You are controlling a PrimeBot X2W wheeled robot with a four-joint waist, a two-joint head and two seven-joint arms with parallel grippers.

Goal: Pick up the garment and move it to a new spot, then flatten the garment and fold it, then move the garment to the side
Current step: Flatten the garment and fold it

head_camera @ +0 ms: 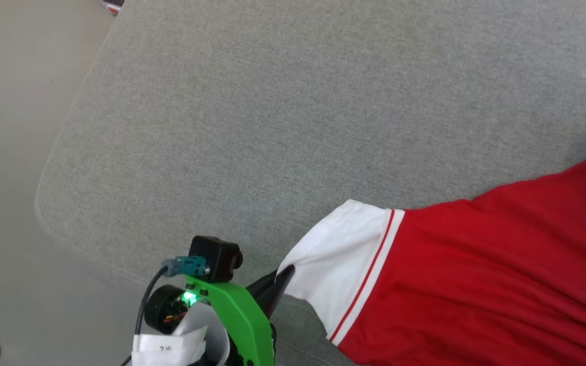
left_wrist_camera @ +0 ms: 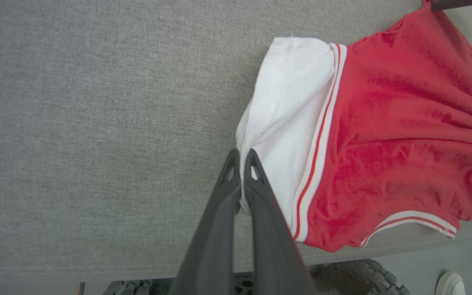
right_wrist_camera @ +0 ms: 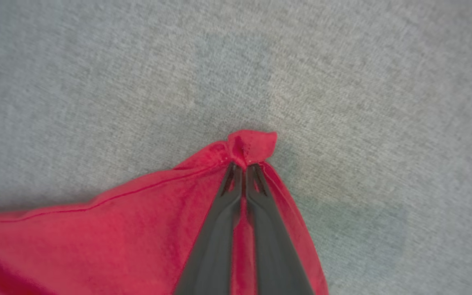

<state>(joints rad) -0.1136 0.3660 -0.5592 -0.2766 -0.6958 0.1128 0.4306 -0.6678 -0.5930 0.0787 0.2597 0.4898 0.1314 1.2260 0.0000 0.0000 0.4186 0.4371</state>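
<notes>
The garment [head_camera: 476, 274], a red jersey with white sleeves and red-white trim, lies at the lower right of a grey cushion [head_camera: 272, 112]. My left gripper [head_camera: 284, 277] is shut on the edge of its white sleeve [head_camera: 339, 254]. In the left wrist view the dark fingers of the left gripper [left_wrist_camera: 242, 157] pinch the sleeve edge of the garment [left_wrist_camera: 383, 135], which spreads to the right. In the right wrist view my right gripper [right_wrist_camera: 243, 167] is shut on a bunched red corner of the garment [right_wrist_camera: 252, 145], whose red cloth spreads to the lower left.
The grey cushion's rounded edge [head_camera: 44, 203] runs along the left, with pale floor [head_camera: 3, 152] beyond it. Bare grey fabric [right_wrist_camera: 342, 82] lies ahead of the right gripper. Below the cushion's front edge [left_wrist_camera: 96, 272] I see a white shoe [left_wrist_camera: 451, 282] on the floor.
</notes>
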